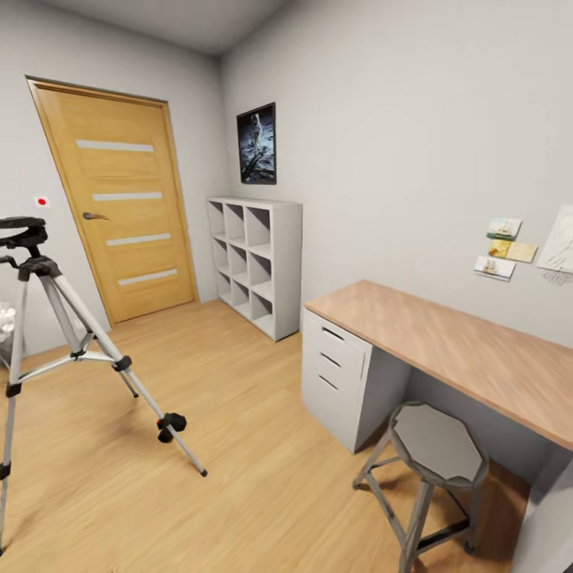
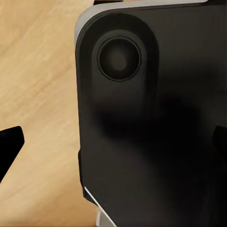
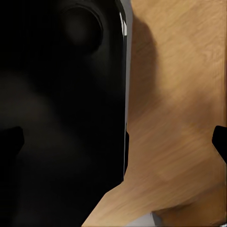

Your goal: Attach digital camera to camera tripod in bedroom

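Head view: the camera tripod point(image 1: 48, 334) stands on the wood floor at the left, near the door point(image 1: 119, 207) — its head bare, so attachment is judged pending. Left wrist view: dark fingers point(image 2: 9, 146) spread wide, gripping nothing. Right wrist view: fingers point(image 3: 220, 142) likewise apart — empty.

One silver-legged tripod with black joints point(image 1: 48, 334) at left. One wooden door point(image 1: 119, 207), one white cube shelf unit point(image 1: 255, 263), one dark framed poster point(image 1: 256, 144), one wood-topped desk point(image 1: 446, 350), one grey octagonal metal stool point(image 1: 438, 446), three small wall cards point(image 1: 501, 248).
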Controlling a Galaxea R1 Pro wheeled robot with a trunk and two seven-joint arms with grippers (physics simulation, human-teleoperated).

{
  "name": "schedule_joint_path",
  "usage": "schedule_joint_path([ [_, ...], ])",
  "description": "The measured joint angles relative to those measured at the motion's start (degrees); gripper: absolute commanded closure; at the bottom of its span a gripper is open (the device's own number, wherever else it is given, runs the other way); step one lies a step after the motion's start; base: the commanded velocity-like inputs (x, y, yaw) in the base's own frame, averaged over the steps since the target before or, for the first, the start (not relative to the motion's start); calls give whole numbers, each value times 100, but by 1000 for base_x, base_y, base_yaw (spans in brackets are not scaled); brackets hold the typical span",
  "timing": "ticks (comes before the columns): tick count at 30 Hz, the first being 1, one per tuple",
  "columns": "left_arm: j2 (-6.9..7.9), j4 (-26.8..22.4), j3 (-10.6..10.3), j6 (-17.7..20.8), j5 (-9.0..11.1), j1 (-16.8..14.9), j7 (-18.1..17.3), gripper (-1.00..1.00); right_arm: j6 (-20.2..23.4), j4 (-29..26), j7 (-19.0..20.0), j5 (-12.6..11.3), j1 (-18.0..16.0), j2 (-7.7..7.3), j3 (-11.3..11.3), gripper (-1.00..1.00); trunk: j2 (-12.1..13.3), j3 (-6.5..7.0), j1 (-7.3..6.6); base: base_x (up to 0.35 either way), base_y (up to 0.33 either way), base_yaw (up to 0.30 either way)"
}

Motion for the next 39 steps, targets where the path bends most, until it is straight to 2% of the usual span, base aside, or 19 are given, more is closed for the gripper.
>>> schedule_joint_path([
  [8, -4, 0, 0, -1, 0, 0, 4, -100, 2, 0, 2, 0, 1, 0, 0, -100, 0, 0, 1, 140, 0, 279],
  [23, -5, 0, 0, -4, 0, 0, 8, -100, 1, 0, 8, 0, 1, 0, 0, -100, 0, 0, 2, 18, 0, 235],
  [39, -13, 0, 0, -5, 0, 0, 8, -100, 0, 0, 16, 0, 3, 0, 0, -100, 0, 0, 2, 1, 0, 62],
])
